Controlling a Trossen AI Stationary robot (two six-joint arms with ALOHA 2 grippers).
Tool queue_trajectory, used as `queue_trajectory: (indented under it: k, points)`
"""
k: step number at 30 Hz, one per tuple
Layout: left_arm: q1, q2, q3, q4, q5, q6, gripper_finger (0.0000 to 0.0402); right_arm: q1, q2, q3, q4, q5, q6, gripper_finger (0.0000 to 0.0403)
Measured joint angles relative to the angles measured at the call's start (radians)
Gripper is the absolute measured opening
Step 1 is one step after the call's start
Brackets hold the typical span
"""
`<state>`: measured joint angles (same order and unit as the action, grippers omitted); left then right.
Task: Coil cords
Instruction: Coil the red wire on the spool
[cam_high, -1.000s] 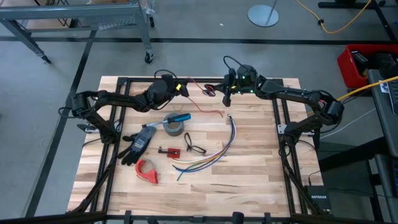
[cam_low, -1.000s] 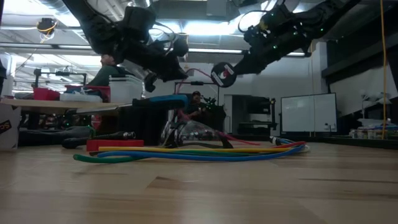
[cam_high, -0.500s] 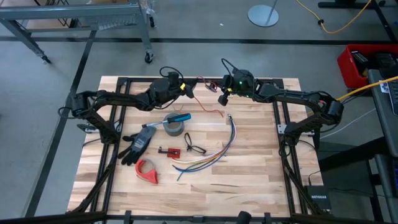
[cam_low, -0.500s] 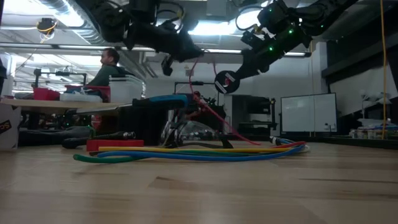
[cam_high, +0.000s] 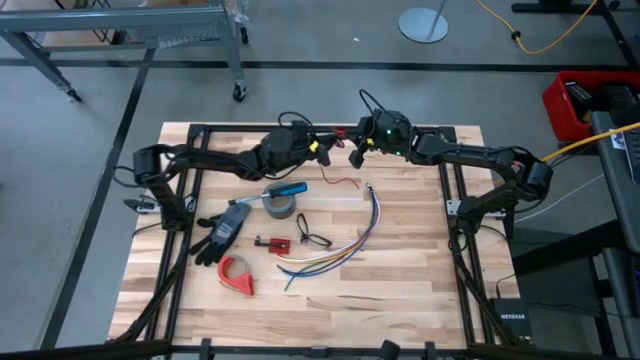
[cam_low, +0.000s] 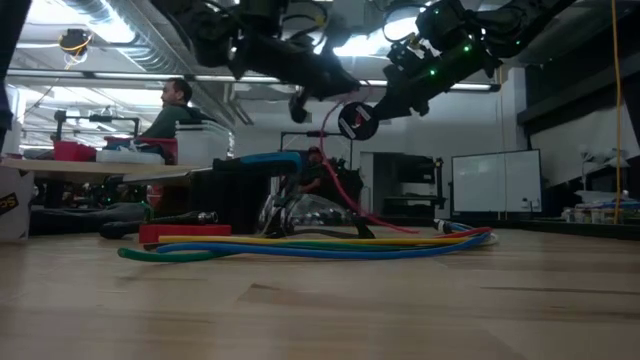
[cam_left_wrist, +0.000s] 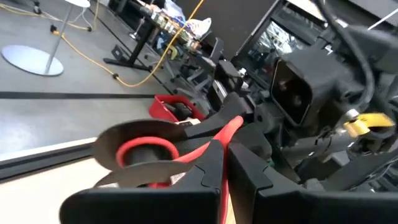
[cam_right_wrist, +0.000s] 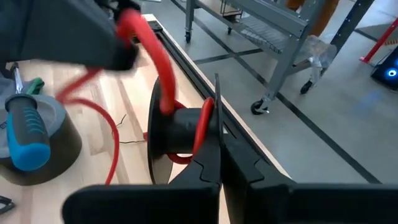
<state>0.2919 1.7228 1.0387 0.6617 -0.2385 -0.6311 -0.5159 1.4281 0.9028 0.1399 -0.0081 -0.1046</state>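
The table (cam_high: 420, 290) serves as a parking place for spare items: a bundle of coloured wires (cam_high: 345, 245), a roll of tape (cam_high: 279, 206) with a blue-handled screwdriver (cam_high: 285, 189) on it, a black glove (cam_high: 220, 230) and a red tape holder (cam_high: 237, 274), all lying well clear of the work going on above the far edge.

There both arms meet in the air. The right gripper (cam_high: 356, 155) has its jaws pressed together on a small black spool (cam_low: 357, 120), holding it up so that wire can wind around its hub. The left gripper (cam_high: 322, 152) comes in just beside it, jaws pinching the red wire (cam_right_wrist: 163, 71) close to the spool, apparently to guide it.

The red wire already has some turns on the hub, and its loose tail (cam_high: 345, 184) hangs down to the table, so the coiling looks only partly done.
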Motion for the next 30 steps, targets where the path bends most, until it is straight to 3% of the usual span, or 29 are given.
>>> queue_trajectory:
  k: [5, 14, 30]
  points:
    - [-0.025, 0.042, 0.070, -0.067, 0.017, 0.016, 0.0000, -0.001, 0.000, 0.000, 0.040, 0.052, 0.016, 0.0001]
    - [-0.068, 0.043, 0.093, -0.214, 0.000, 0.094, 0.0000, -0.002, 0.000, 0.000, 0.164, 0.041, 0.082, 0.0001]
    - [-0.081, 0.043, 0.093, -0.470, -0.299, 0.205, 0.0000, -0.002, -0.046, 0.000, 0.132, -0.011, 0.098, 0.0001]
